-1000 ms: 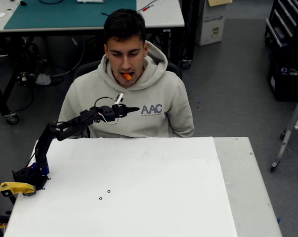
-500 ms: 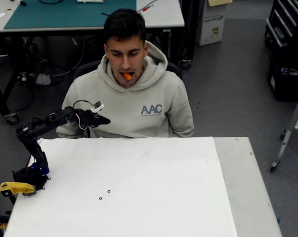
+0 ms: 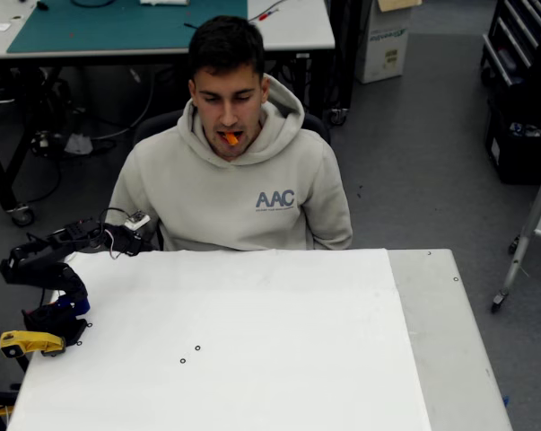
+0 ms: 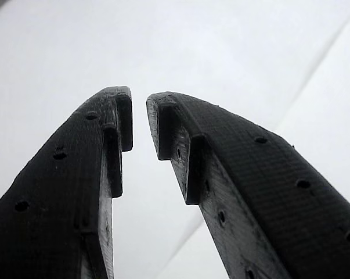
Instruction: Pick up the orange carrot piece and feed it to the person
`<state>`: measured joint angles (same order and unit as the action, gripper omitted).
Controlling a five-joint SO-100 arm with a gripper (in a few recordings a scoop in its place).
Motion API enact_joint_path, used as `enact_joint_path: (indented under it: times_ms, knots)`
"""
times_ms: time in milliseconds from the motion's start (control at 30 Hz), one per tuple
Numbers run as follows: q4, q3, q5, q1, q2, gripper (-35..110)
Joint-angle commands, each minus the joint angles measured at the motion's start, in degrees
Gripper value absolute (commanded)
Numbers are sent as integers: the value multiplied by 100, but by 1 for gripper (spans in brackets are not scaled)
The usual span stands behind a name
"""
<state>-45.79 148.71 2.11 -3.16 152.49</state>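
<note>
I'm seeing the orange carrot piece [image 3: 231, 138] sitting in the person's [image 3: 234, 189] mouth, well apart from my gripper [image 4: 139, 110], which is hanging slightly parted and empty over the white table [image 3: 252, 359].

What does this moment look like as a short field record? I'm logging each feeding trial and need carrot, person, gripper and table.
carrot: orange carrot piece held in the person's mouth
person: person seated behind the table, facing it
gripper: gripper empty, jaws slightly apart, near the table's far left corner in the overhead view
table: white table, yellow clamp at arm base
</note>
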Motion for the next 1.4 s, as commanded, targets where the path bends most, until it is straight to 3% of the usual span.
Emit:
enact_joint_path:
  times_ms: [0, 233, 567, 733, 1367]
  knots:
    - [-70, 747, 62, 229, 993, -1]
    - [-132, 1872, 62, 334, 1986, 0]
    - [-1626, 2065, 97, 343, 3173, -1]
    - [-1740, 2065, 132, 343, 3858, -1]
    - [-1749, 2065, 62, 316, 3876, 0]
